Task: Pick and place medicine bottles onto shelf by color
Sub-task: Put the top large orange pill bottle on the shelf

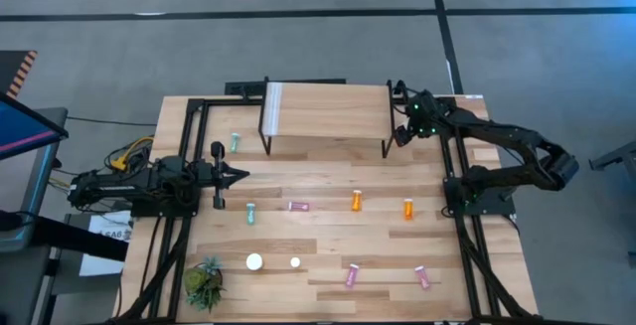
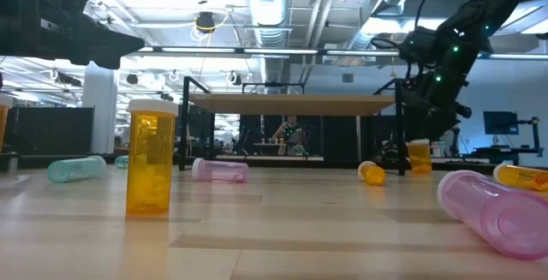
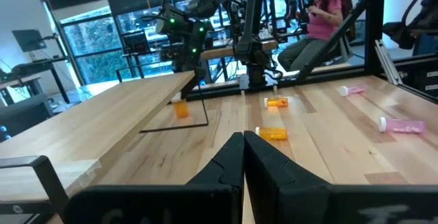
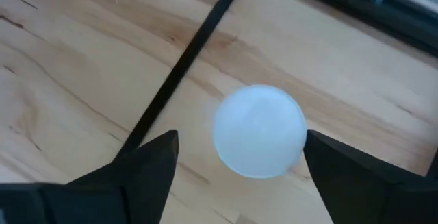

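One orange pill bottle with a white cap [image 4: 259, 131] stands upright on the tabletop between your right gripper's [image 4: 239, 157] spread fingers, beside the light-wood shelf's [image 1: 328, 101] black leg.
Left gripper [image 1: 238, 175] waits pressed shut; at right, you must close on the bottle, then lift it onto the shelf.

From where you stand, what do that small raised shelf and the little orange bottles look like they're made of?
The small raised light-wood shelf looks like pale wood with a matte finish: grain lines run along its board. Its thin black legs appear to be painted metal. The small upright orange pill bottle seems to be translucent plastic, since light glows through its wall; its white cap looks like opaque plastic.
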You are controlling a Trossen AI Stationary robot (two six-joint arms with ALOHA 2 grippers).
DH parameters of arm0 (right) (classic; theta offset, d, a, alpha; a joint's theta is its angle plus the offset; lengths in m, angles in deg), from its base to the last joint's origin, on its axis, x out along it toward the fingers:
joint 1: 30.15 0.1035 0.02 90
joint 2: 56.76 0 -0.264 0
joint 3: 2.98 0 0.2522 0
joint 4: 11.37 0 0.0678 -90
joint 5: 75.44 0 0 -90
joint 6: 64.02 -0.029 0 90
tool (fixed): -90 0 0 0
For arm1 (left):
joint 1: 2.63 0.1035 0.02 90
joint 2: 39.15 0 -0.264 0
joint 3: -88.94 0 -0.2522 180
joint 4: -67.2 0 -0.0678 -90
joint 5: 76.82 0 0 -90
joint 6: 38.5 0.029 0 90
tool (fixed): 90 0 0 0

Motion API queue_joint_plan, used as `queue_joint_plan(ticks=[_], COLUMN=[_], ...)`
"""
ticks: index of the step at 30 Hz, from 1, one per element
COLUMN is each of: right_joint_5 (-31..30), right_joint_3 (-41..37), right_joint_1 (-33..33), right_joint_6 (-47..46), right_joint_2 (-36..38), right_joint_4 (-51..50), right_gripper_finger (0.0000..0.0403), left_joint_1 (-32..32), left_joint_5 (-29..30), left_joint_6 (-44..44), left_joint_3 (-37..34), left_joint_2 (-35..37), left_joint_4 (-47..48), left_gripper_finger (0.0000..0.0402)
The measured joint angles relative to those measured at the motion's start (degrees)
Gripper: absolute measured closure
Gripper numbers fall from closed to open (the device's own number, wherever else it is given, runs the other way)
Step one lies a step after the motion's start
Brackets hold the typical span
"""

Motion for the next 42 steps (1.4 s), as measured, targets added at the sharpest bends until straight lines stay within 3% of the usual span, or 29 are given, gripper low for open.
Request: queue_joint_plan(ticks=[9,17,31,42], right_joint_5=[-0.19,-5.89,-4.32,-3.97], right_joint_3=[2.37,2.37,-0.3,-0.45], right_joint_1=[0.07,-0.11,-3.48,-2.54], right_joint_6=[1.01,1.01,-1.75,-1.53], right_joint_2=[0.02,0.02,-2.61,-3.72], right_joint_4=[-1.28,-4.31,-0.16,3.84], right_gripper_finger=[0.0061,0.0062,0.0076,0.0098], left_joint_1=[-0.01,-0.02,0.0,-0.01], left_joint_5=[0.01,0.02,0.02,0.02], left_joint_6=[0.0,0.0,0.0,0.0], left_joint_3=[-0.01,-0.02,-0.02,-0.01], left_joint_2=[0.0,0.0,0.0,0.0], left_joint_4=[-0.01,0.0,0.0,0.0], left_gripper_finger=[0.0401,0.0401,0.0401,0.0401])
